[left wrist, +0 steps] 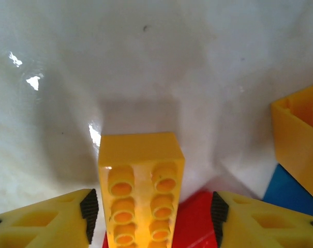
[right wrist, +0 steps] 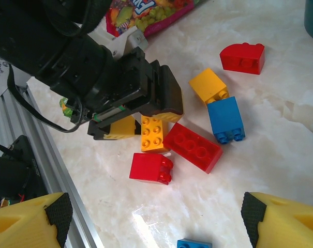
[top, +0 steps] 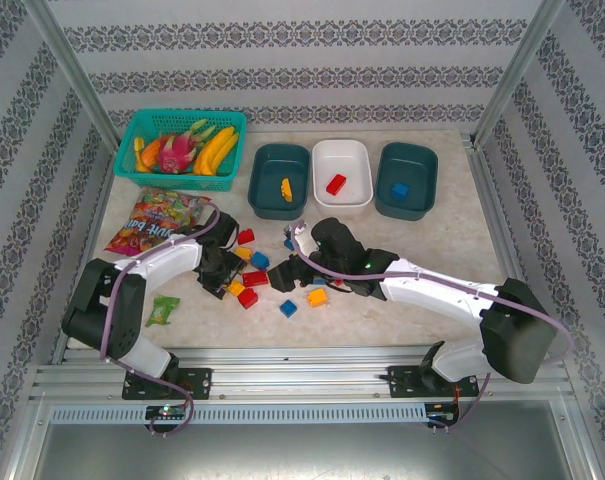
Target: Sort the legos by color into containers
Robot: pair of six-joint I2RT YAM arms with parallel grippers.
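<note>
Left pincer (left wrist: 151,206) pointing down, jaws apart astride yellow lego (left wrist: 140,155)

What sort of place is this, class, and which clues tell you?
Probably a robotics lab test cell: a left arm and right arm bolted to an aluminium frame, a table walled by patterned panels, staged legos and tubs.

Three tubs (top: 265,170) (two teal, one white), roughly a dozen legos (top: 254,279), one basket (top: 177,183), two snack bags (top: 157,222).

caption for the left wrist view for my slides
Left gripper open around a yellow lego, a red lego and a blue lego nearby.
</note>
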